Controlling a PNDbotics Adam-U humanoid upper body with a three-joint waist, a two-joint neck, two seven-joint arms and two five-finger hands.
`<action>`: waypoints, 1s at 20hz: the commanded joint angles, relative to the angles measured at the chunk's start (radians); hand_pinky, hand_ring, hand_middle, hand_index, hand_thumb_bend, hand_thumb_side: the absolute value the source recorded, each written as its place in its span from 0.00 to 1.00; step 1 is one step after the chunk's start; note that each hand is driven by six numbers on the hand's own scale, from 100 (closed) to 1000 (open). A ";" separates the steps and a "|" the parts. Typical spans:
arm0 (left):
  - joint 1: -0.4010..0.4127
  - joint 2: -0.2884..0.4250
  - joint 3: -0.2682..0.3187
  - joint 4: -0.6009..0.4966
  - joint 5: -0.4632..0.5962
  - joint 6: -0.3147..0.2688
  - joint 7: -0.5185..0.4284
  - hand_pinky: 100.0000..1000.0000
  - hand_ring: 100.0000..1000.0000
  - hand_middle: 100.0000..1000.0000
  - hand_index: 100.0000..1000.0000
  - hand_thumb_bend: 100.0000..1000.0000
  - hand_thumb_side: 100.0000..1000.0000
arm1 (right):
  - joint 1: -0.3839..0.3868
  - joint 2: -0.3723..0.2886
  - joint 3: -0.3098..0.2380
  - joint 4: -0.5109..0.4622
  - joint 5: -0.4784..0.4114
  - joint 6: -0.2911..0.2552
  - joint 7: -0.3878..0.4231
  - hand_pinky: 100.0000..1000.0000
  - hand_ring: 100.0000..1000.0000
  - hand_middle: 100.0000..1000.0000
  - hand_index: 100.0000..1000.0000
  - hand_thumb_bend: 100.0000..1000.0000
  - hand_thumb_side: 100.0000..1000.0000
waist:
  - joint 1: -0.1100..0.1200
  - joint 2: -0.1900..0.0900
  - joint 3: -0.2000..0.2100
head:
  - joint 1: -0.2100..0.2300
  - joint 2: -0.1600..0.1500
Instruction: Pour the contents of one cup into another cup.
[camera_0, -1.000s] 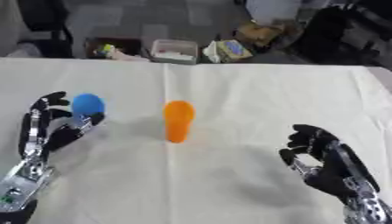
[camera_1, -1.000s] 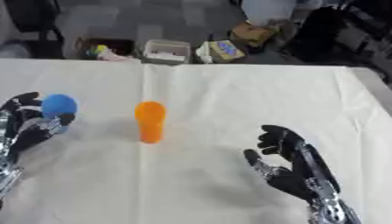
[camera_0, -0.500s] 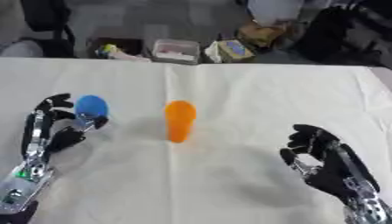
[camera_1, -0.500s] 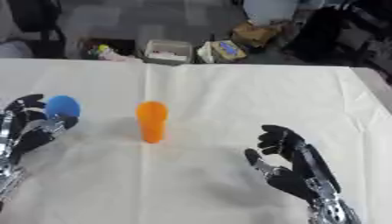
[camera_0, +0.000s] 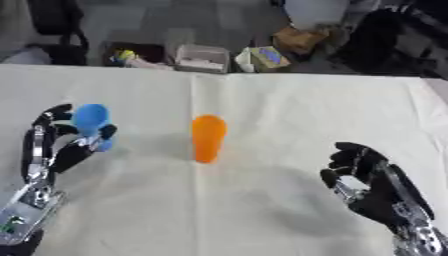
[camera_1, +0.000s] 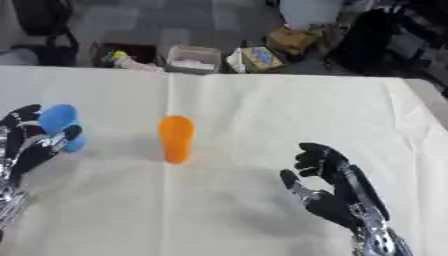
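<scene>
A blue cup stands at the left of the white table, leaning slightly. My left hand comes up from the lower left and wraps it, with fingers on its left side and the thumb against its right. An orange cup stands upright in the middle, apart from both hands. My right hand rests at the lower right, palm turned inward, fingers relaxed and holding nothing. I cannot see inside either cup.
The white tablecloth covers the whole work area. Beyond the far edge, on the floor, lie a clear bin, a box of coloured items and cardboard packs. A dark chair stands at the back left.
My left hand has closed in on the blue cup, which has shifted a little to the left. The orange cup and my right hand have stayed put.
</scene>
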 joint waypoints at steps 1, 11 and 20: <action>-0.013 0.033 0.005 -0.019 -0.001 0.002 0.007 0.73 0.48 0.56 0.75 1.00 0.29 | -0.013 -0.008 -0.003 -0.018 0.004 -0.002 0.003 0.62 0.63 0.60 0.78 0.37 0.24 | 0.000 -0.024 0.000 | 0.002 -0.008; -0.041 0.016 -0.002 0.023 0.004 -0.003 -0.032 0.73 0.48 0.56 0.75 1.00 0.21 | -0.013 -0.006 -0.001 -0.017 0.003 -0.004 0.007 0.62 0.63 0.60 0.78 0.37 0.25 | -0.003 -0.018 -0.012 | 0.000 -0.014; -0.061 0.006 -0.014 0.052 0.024 -0.022 -0.060 0.69 0.44 0.51 0.73 0.89 0.09 | -0.013 -0.004 -0.001 -0.016 0.003 -0.004 0.010 0.62 0.63 0.59 0.78 0.36 0.26 | -0.003 -0.013 -0.020 | -0.001 -0.014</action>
